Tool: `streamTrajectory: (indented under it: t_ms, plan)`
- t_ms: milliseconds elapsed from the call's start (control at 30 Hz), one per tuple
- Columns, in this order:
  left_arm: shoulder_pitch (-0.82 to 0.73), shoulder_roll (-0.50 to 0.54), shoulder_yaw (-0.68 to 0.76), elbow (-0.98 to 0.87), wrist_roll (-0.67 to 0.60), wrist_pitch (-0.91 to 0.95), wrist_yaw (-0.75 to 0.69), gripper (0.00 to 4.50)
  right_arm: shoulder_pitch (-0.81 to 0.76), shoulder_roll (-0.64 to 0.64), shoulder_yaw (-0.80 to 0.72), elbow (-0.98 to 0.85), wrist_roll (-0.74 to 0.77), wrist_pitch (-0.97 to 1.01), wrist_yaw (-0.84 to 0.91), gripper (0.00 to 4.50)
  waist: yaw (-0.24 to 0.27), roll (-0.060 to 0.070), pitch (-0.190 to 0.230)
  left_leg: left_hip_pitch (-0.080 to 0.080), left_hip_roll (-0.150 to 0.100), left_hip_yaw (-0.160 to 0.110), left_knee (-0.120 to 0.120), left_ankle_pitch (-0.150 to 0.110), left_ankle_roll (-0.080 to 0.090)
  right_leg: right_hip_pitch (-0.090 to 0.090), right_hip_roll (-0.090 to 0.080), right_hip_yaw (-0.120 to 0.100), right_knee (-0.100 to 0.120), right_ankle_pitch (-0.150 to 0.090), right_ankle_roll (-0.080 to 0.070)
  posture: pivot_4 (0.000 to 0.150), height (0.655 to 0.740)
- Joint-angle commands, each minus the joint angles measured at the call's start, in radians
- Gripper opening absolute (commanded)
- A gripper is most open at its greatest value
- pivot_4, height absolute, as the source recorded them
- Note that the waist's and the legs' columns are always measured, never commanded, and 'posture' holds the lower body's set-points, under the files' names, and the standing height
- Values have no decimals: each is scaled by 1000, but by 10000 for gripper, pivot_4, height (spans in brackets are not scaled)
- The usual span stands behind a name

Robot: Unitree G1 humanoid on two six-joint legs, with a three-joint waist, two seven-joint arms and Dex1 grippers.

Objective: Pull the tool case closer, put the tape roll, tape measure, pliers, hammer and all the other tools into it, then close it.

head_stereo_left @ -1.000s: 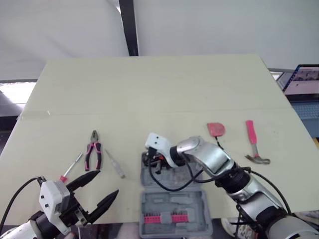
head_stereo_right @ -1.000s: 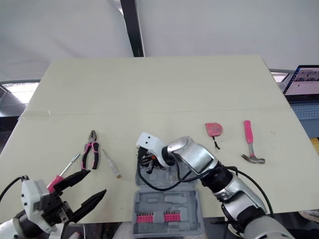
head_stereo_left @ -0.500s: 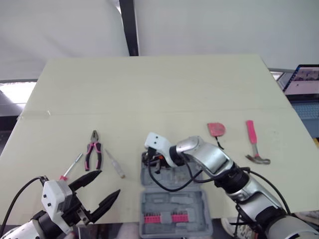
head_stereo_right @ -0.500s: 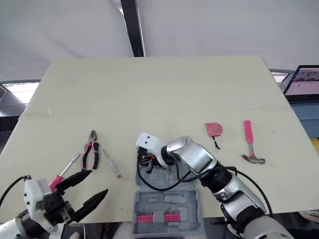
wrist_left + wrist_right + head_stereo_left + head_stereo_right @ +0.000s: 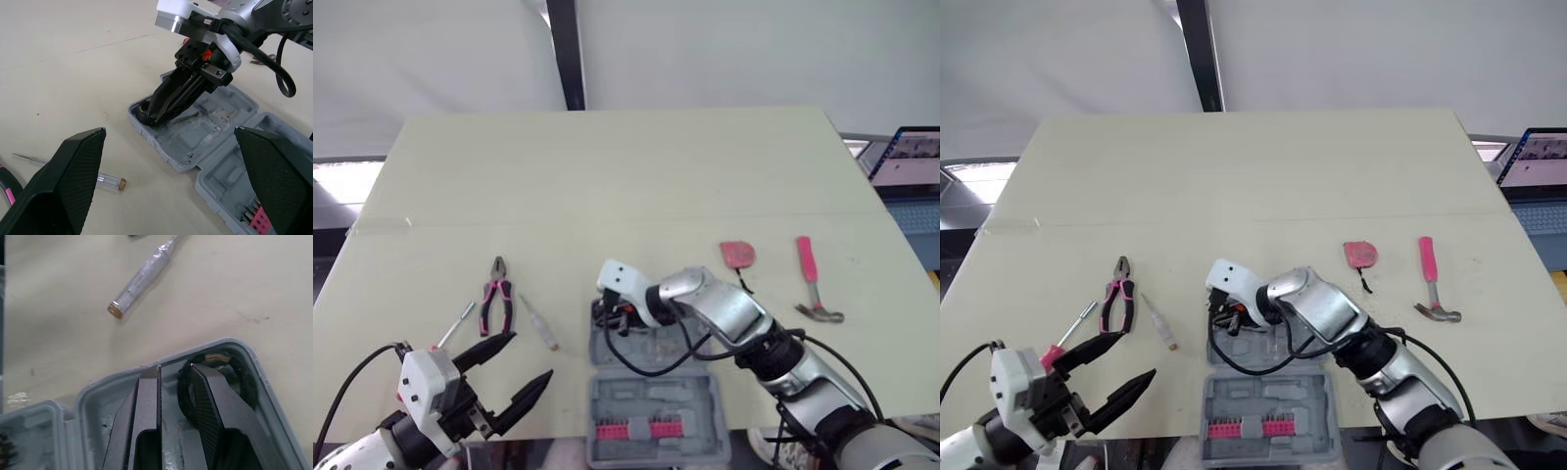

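Observation:
The grey tool case (image 5: 658,406) lies open at the table's front centre, with a row of pink bits (image 5: 631,429) in its near half. My right gripper (image 5: 607,317) reaches into the far left corner of the case's far half and is partly open at the black tape roll (image 5: 234,377), which rests in that corner. The left gripper (image 5: 517,365) hovers open over the front left edge, holding nothing. The pliers (image 5: 496,299), a red-handled screwdriver (image 5: 453,326) and a clear-handled screwdriver (image 5: 540,326) lie left of the case. The tape measure (image 5: 737,255) and the hammer (image 5: 813,279) lie to its right.
A laptop (image 5: 913,157) stands beyond the table's right edge. A black pole (image 5: 565,54) rises behind the far edge. The far half of the table (image 5: 626,166) is bare.
My left gripper has drifted slightly to the right, still open. The right gripper and the tools have stayed put.

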Motion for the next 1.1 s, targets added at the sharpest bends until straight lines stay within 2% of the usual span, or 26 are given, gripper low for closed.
streamTrajectory:
  t_ms: [33,233,533,1100]
  plan:
    - [6,3,-2,-45,-13,-3,3,45000,3,-11,-69,-89,59,25,23,10019,0,0,0,0,0,0,0,0,0,0,0,0,0,0,0,1500,7400]
    - [2,3,-9,-48,-13,2,7,45000,55,-18,-113,-85,65,-40,3,10019,0,0,0,0,0,0,0,0,0,0,0,0,0,0,0,1500,7400]
    - [-7,9,-5,-49,-24,16,5,45000,134,45,-143,-14,45,-191,-33,10019,-1,0,0,0,0,0,0,0,0,0,0,0,0,0,0,1500,7400]
    - [24,0,21,-51,-30,16,1,45000,132,96,-136,169,-22,-340,-22,10019,-1,0,0,0,0,0,0,0,0,0,0,1,0,0,0,1500,7400]
